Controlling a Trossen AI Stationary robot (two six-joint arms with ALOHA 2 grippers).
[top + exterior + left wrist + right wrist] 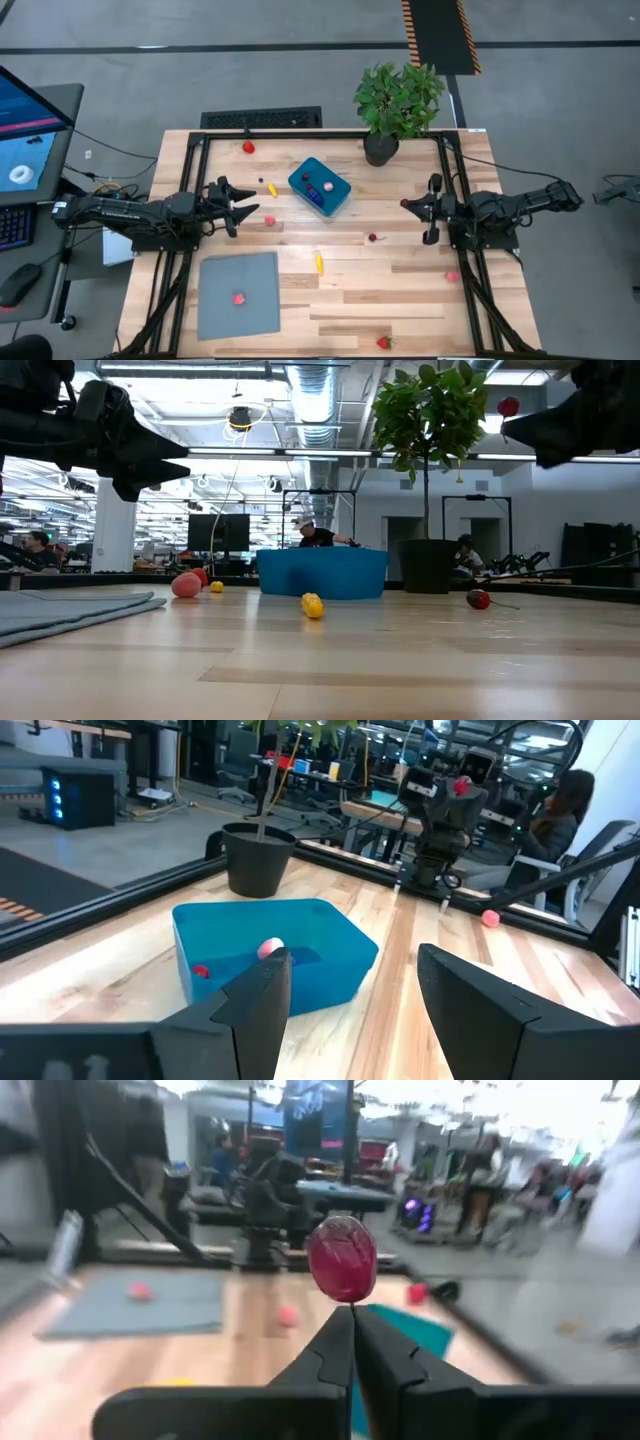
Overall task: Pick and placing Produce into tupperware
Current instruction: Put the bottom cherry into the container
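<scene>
The teal tupperware (320,187) stands at the table's middle, far half, with a pink piece (270,948) and a small red piece (201,971) inside. Loose produce lies around it: a red piece (248,147), yellow pieces (319,263), a pink one (269,220), a dark cherry (373,238), a strawberry (383,342). My left gripper (245,205) hovers open, left of the tupperware, pointing level at it. My right gripper (405,204) hovers to the right of the tupperware, shut on a dark red fruit (343,1260). My right gripper has the dark red fruit at the very free ends of its two fingers, by the fruit's lower end (350,1306), where a thin stem-like part runs between the tips. The fingers lie level and point toward the table's left. The fruit stands above the fingertips, well clear of the table.
A potted plant (397,105) stands at the far edge, right of the tupperware. A flat grey sheet (225,310) lies near left with a pink piece (239,297) on it. Another pink piece (452,276) lies by the right rail. Black frame rails border the table.
</scene>
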